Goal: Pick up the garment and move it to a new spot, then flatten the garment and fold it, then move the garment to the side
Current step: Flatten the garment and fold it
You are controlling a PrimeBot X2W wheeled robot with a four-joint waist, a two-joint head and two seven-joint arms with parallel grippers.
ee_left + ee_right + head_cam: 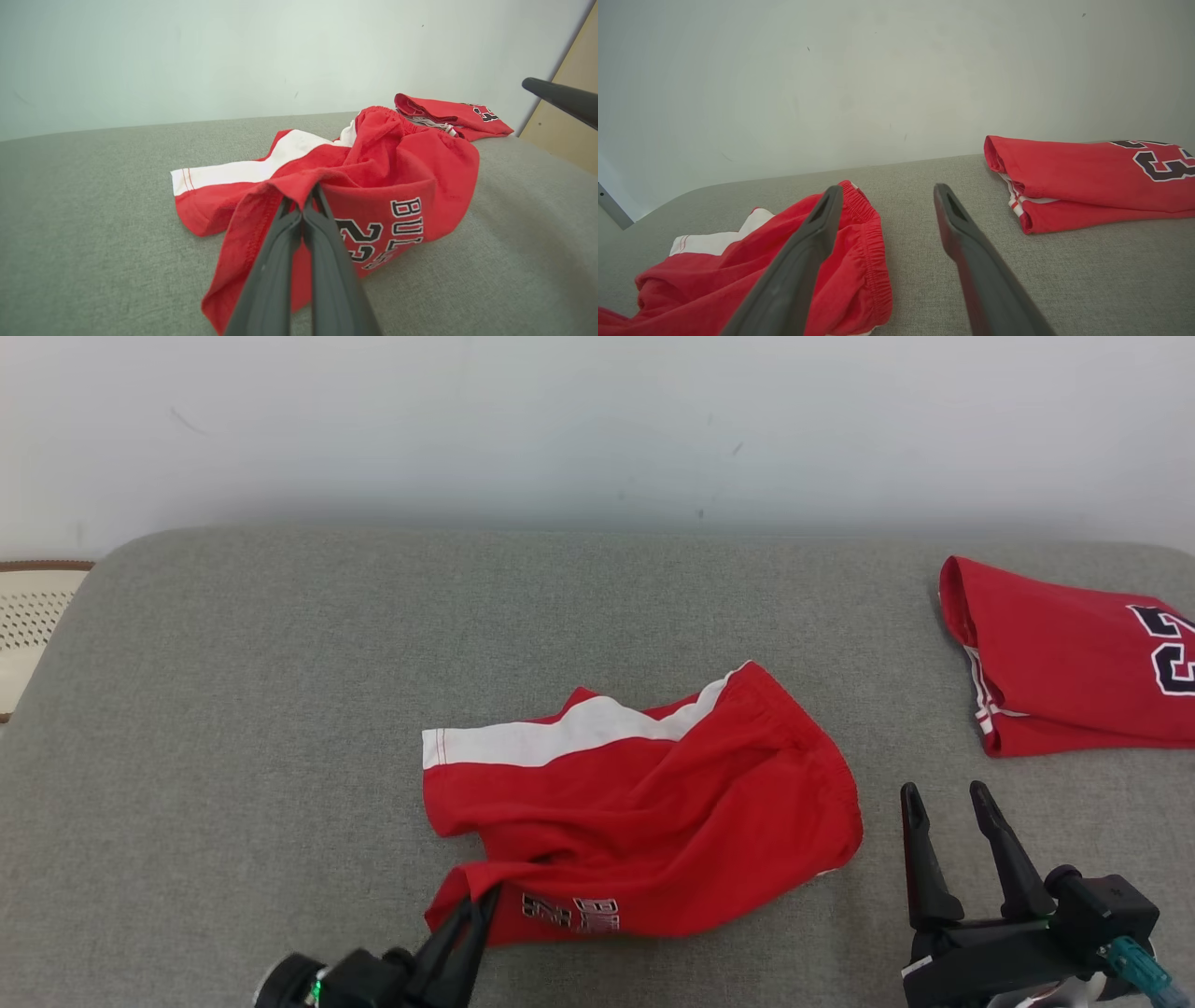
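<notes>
**Red shorts pinched at the hem by the left gripper**

The garment (644,812), a pair of soft red jersey shorts with a broad white side panel and a gathered elastic waistband, lies crumpled near the middle of the grey, coarse-woven padded surface (280,709). Dark lettering and numerals on one leg are partly folded under and hard to read in the head view. The left gripper (487,896) has its two fingers pressed together on the near hem, with a ridge of cloth lifted between them. The right gripper (945,793) hovers just right of the waistband, fingers spread and touching nothing. A folded red top (1064,663) with a dark, white-edged numeral sits at the far right, cut off by the frame edge. A cream perforated object (28,616) is cropped at the left.
</notes>
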